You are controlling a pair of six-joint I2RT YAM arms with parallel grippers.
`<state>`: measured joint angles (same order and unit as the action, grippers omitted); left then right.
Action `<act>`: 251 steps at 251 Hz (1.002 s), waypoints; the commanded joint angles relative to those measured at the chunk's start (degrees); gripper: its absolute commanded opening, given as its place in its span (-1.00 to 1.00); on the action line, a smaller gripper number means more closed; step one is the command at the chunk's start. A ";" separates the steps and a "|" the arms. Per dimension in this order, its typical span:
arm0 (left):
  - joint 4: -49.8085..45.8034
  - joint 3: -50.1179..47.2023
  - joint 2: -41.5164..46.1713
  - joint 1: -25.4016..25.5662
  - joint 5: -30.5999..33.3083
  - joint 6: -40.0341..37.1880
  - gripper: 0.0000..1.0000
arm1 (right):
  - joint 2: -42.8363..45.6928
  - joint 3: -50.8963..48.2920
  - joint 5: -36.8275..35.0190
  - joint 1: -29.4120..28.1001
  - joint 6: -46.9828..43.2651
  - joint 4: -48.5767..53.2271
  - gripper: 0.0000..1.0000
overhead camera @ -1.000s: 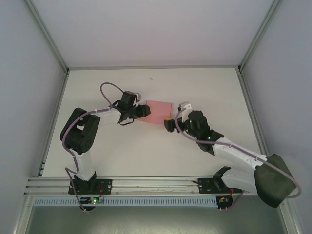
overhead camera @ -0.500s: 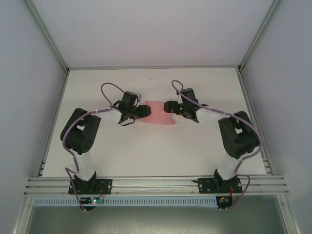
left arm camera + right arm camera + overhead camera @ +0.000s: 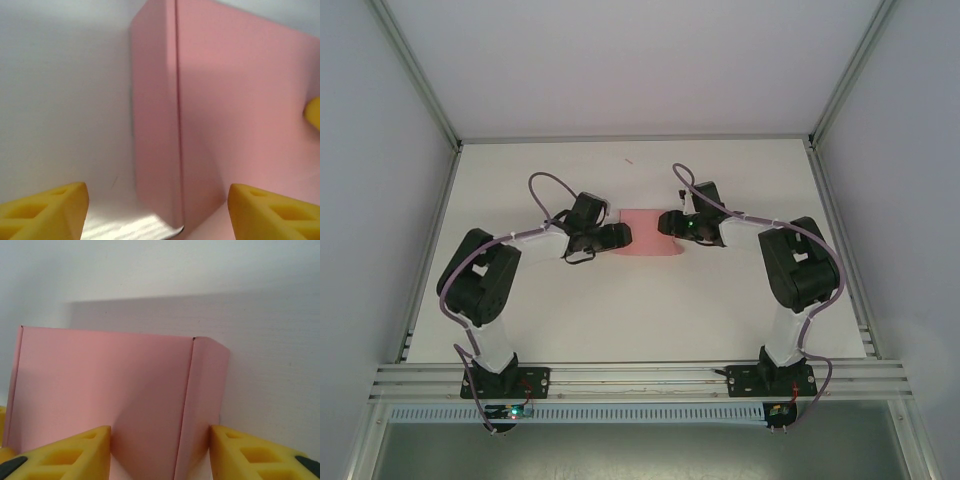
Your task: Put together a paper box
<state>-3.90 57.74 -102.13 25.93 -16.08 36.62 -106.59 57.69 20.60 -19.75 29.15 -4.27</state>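
The plain pink thin-card paper box (image 3: 647,232) shows darker pink along its creases. My foam finger pads (image 3: 65,452), at its nine and three o'clock, are yellow. The flat tabletop (image 3: 620,310) is white; my arms (image 3: 485,285) are black and white, their cables (image 3: 542,182) purple.

Legible text: none | labels, brands: none | numbers, signs: none | surface checked: paper box (image 3: 100,385), just ahead of right gripper (image 3: 160,430), plain and unprinted

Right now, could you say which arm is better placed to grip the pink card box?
Probably right: the right fingers closely bracket one folded end of the pink card box, while the left fingers stand wide.
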 commanded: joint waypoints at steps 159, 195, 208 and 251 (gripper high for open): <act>-2.12 12.15 -10.19 -4.95 -10.72 1.48 0.04 | -3.14 -1.35 3.38 2.35 -6.66 3.71 -0.05; 3.59 8.54 -10.11 -5.46 -14.64 3.59 -0.44 | -1.87 -1.44 5.02 2.45 -5.53 2.81 0.07; 4.47 7.13 -9.85 -5.71 -14.93 3.91 -0.62 | -0.77 -1.90 5.58 2.43 -4.78 2.11 0.16; 11.22 0.45 -8.38 -8.29 -17.03 6.92 -0.82 | 5.61 -3.80 6.24 2.76 -2.04 0.37 0.34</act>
<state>4.29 63.77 -110.91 19.59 -31.14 41.17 -105.78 55.81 25.87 -17.45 25.08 -5.34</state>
